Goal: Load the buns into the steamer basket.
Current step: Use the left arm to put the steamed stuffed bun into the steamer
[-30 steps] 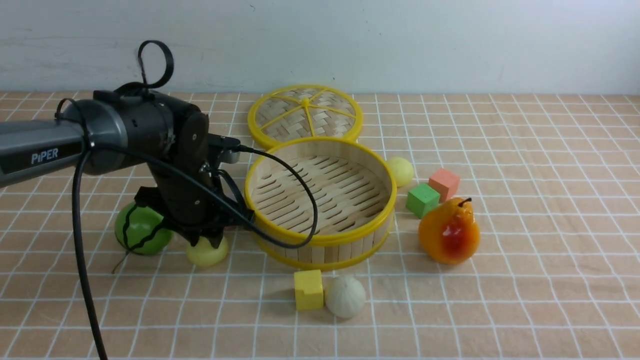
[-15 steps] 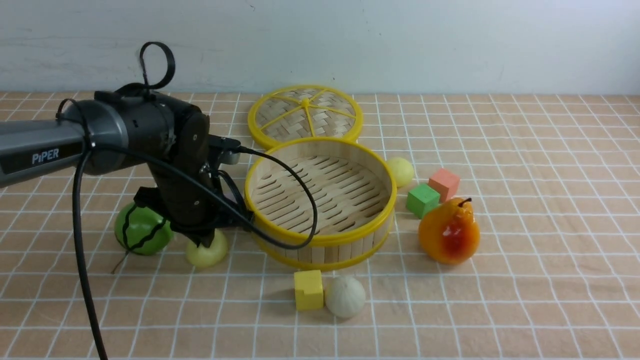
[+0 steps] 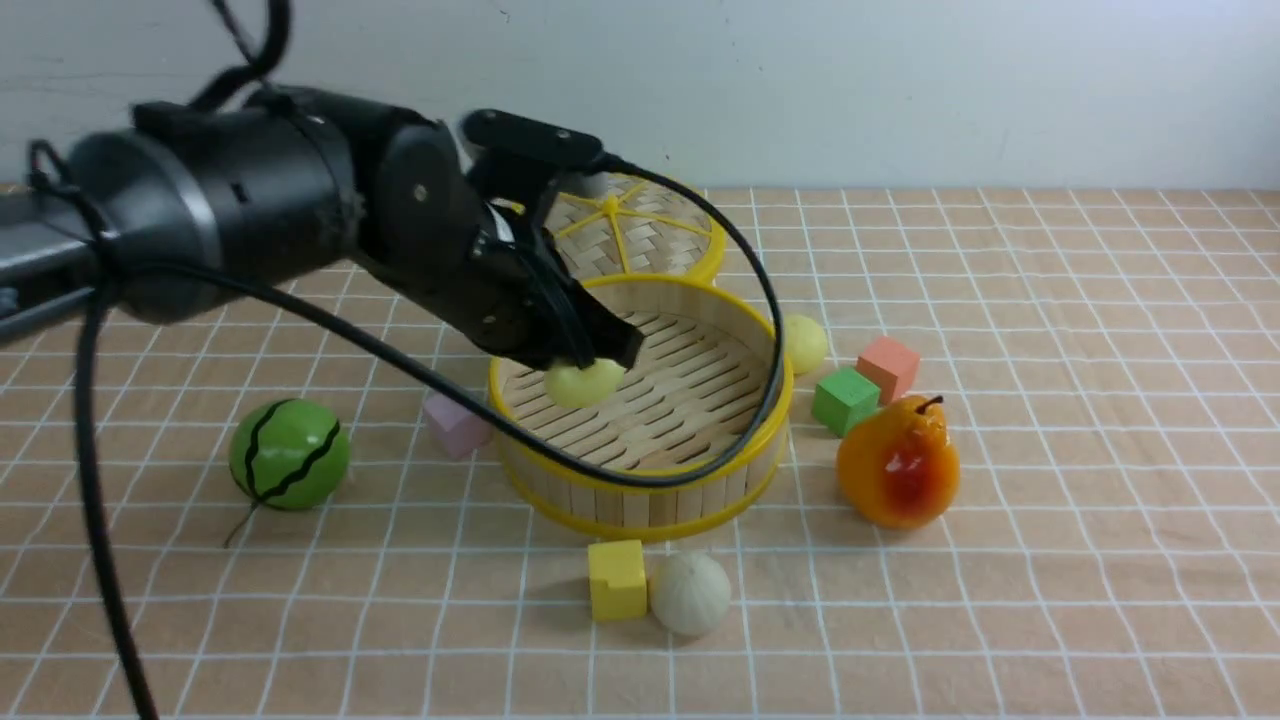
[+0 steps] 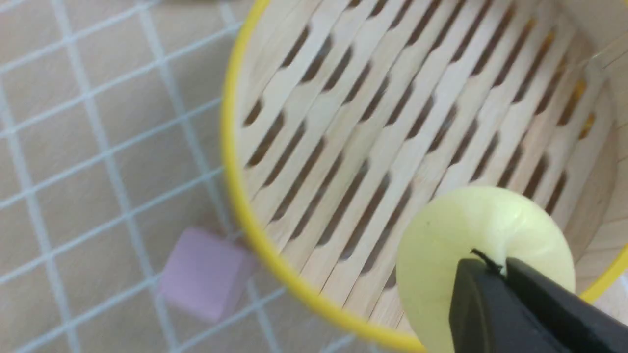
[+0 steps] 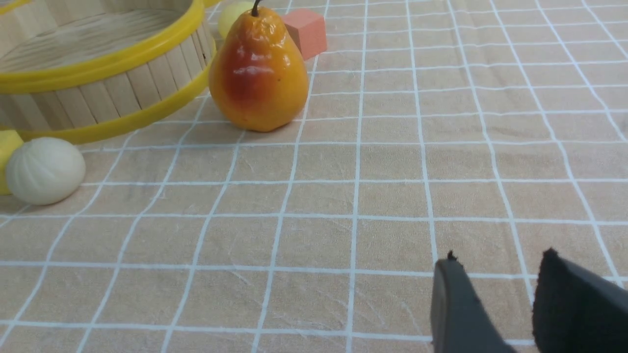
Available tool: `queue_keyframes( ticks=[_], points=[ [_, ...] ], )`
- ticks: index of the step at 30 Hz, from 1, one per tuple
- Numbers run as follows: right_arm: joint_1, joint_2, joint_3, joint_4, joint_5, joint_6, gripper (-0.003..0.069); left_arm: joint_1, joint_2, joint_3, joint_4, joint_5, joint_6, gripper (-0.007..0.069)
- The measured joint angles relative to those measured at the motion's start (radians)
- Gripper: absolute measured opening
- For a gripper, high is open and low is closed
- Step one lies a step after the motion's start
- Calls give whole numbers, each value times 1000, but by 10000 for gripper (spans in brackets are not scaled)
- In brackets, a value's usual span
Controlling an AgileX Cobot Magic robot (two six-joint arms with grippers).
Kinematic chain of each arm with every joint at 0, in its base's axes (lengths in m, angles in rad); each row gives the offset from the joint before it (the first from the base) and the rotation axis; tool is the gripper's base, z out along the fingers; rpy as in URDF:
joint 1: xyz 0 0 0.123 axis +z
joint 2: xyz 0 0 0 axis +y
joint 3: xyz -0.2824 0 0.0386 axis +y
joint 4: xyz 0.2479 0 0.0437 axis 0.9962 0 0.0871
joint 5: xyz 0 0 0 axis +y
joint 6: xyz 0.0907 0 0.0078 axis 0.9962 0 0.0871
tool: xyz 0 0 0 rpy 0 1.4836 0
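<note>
Pinching 1 yellow bun (image 4: pixel 441 245) with the left gripper (image 4: pixel 493 267), over the left part of the steamer basket (image 3: pixel 620 508). Holding the right gripper (image 5: pixel 500 254) open. Lying outside: 1 small bun (image 3: pixel 806 345) at far right, 1 white bun (image 3: pixel 691 593) near.

The deep round bamboo steamer basket with yellow plastic rims (image 3: pixel 640 500) has a broad clear slatted floor, open from above, though the thick black looping cable (image 3: pixel 420 372) hangs across the view of its near rim (whether they touch, I cannot tell). Behind it, the flat woven yellow-rimmed lid (image 3: pixel 640 235) crowds the far side. The small green cube (image 3: pixel 846 400) and the glossy orange pear (image 3: pixel 900 465) obstruct the right side; the small yellow cube (image 3: pixel 618 580) and off-white pleated bun (image 3: pixel 690 593) block the near side. Right of the pear, the tiled tabletop (image 3: pixel 1100 450) offers a wide, unobstructed lane.
</note>
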Motion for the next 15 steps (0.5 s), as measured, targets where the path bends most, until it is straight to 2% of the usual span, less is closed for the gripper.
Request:
queue_keyframes(
  ticks=[4,9,13,15],
  points=[
    [0,0,0,0,0,0,239,-2,133,-38,25,-74,-2,4],
    [0,0,0,0,0,0,239,2,227,-103,45,-28,-26,127],
    [0,0,0,-1,0,0,239,2,212,-123,47,20,-95,349],
    [0,0,0,-1,0,0,239,2,180,-123,47,66,-114,412]
  ],
)
